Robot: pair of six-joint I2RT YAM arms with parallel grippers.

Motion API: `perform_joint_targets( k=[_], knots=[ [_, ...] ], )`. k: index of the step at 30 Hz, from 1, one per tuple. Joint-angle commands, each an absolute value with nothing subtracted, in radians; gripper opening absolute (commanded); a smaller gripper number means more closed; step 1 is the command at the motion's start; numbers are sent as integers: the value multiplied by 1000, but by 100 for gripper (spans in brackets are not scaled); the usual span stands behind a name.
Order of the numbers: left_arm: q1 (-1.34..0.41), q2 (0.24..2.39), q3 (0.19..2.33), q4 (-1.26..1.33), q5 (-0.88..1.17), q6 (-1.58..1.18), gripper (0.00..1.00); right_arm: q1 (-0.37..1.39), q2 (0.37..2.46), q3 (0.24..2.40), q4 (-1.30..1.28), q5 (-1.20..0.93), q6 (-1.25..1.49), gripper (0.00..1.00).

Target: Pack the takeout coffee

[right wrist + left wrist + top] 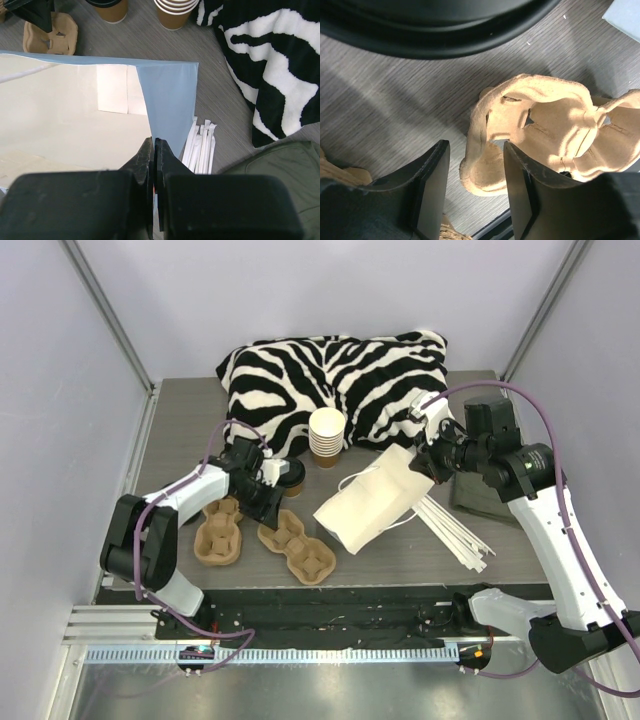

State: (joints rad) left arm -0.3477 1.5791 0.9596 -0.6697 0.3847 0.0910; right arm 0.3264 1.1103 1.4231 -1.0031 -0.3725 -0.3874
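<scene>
Left gripper (472, 192) spread above cup carrier (540, 135), right gripper (154, 165) pinching paper bag (75, 115) edge

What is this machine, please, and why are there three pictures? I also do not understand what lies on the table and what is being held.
These are two robot arms fixed at the near edge of a table. The overhead picture shows everything from above. The other two come from small cameras on each wrist, looking along the fingers.

On the table lie a zebra-pattern cushion, a stack of lidless paper cups, one coffee cup with a black lid, two cardboard cup carriers, a white paper bag and wrapped straws.

The right gripper is shut on the bag's edge, holding its mouth open. The left gripper is open and holds nothing; it hovers over a cup carrier, beside the lidded cup.
</scene>
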Motion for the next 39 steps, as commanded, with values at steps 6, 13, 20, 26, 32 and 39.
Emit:
perform_joint_targets(
  k=[6, 13, 20, 26, 32, 39],
  knots=[
    [-350, 1563, 977, -652, 388, 86, 28, 330, 1086, 1430, -976, -379, -399, 1],
    [-348, 1434, 1071, -807, 391, 172, 9, 330, 1085, 1446, -1018, -379, -457, 1],
    [-348, 1221, 1228, -1055, 281, 310, 0, 330, 1092, 1503, -1068, -373, -508, 1],
    [-350, 1111, 1466, -1190, 227, 466, 0, 330, 1114, 1523, -1072, -400, -506, 1],
    [-350, 1103, 1804, -1296, 322, 589, 1, 330, 1170, 1542, -1058, -416, -479, 1],
    [-351, 1170, 2146, -1305, 515, 609, 1, 330, 1261, 1588, -1063, -422, -449, 1]
  ],
)
